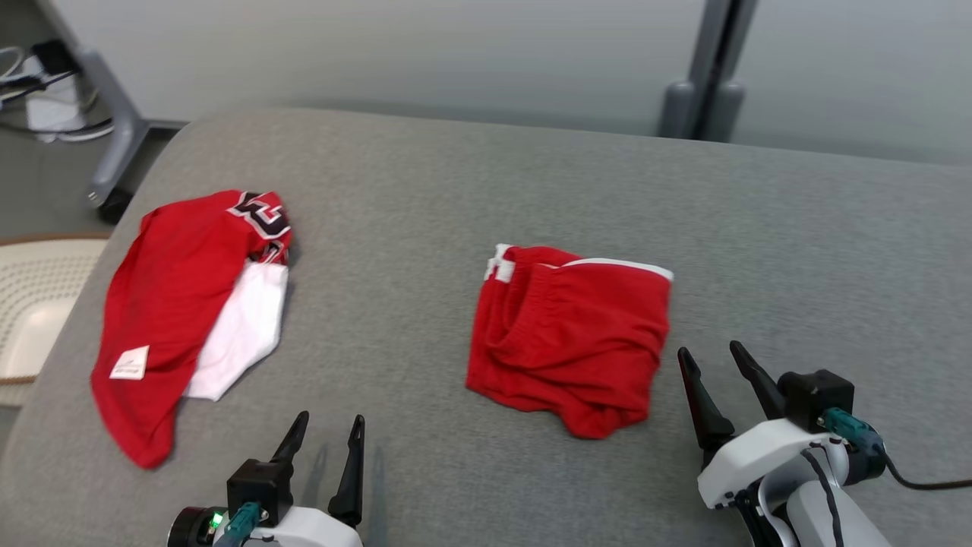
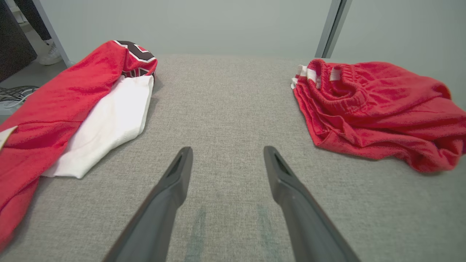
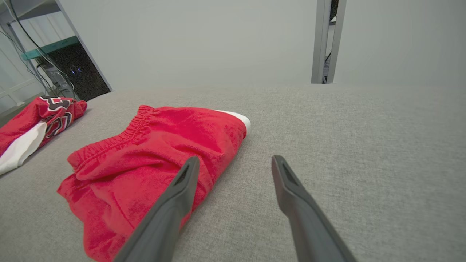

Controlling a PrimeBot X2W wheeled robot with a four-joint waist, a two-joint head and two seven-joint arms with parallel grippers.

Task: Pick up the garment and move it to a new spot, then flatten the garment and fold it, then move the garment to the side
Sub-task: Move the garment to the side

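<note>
Left hand (image 1: 330, 416) and right hand (image 1: 709, 348) held spread, red shorts (image 1: 569, 334) crumpled just left of the right hand, jersey (image 1: 167, 304) laid left of the left hand

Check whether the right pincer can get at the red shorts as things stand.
Probably yes. The right pincer is open and sits right beside the red shorts on the gray cushion, with nothing standing between them.

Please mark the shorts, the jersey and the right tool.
shorts (image 1: 577, 334), head view, middle of the red cloth.
jersey (image 1: 163, 304), head view, on its red panel.
right tool (image 1: 709, 349), head view, midway between its two open fingertips.
</note>
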